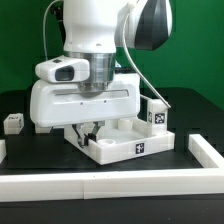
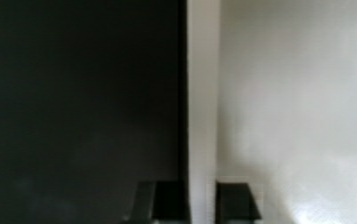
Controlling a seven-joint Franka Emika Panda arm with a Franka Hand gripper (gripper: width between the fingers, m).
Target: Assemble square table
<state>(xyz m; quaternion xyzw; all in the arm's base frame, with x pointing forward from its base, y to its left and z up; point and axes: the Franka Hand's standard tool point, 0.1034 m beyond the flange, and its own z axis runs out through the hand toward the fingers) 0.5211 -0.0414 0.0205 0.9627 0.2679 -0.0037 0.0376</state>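
Between the two fingers of the claw stands the raised rim of the square table; the claw is closed on this rim.

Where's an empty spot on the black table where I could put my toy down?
Bare black table lies between the tabletop and the front bar, and beside the small leg. It's crowded in the middle, where the fingers pinch the tabletop's rim.

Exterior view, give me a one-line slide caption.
Panda arm's hand grips the square tabletop by its rim; one leg stands at its corner, a loose leg sits apart.
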